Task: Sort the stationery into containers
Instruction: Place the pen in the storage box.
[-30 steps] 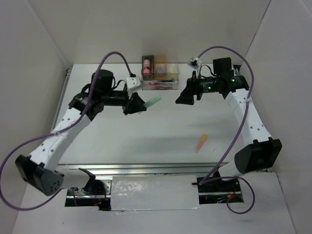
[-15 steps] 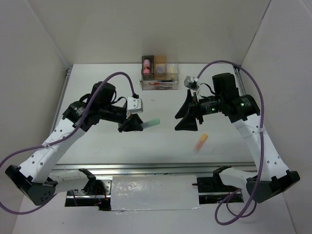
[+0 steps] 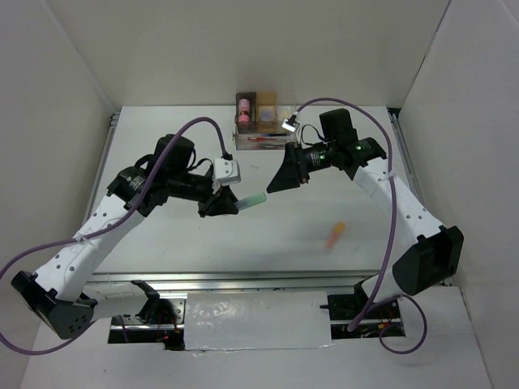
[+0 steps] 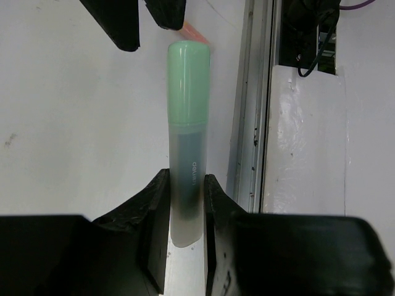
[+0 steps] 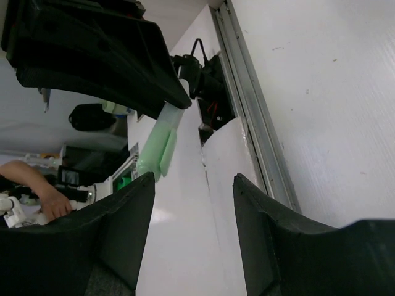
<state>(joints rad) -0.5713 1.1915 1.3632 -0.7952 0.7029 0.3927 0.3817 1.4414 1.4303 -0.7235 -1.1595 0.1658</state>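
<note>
Orange marker (image 3: 335,236) lay loose on the table (image 3: 243,247), nearest the arm bases, not yet sorted. Beyond it, the left gripper (image 3: 229,204) clamped a green marker (image 3: 252,199) in mid-air. The right gripper (image 3: 276,183) hung empty, fingers spread wide. Farthest, the containers (image 3: 238,144) held a pink cylinder (image 3: 243,108), a purple pot (image 3: 266,115) and pens (image 3: 261,139). Seemingly only the two markers remained.

Top cam overhead, wide; wrist cams close, both show green marker (image 4: 188,123)

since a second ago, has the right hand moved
Yes. The right hand has shifted left, from right of the containers to in front of them, closer to the green marker.
</note>
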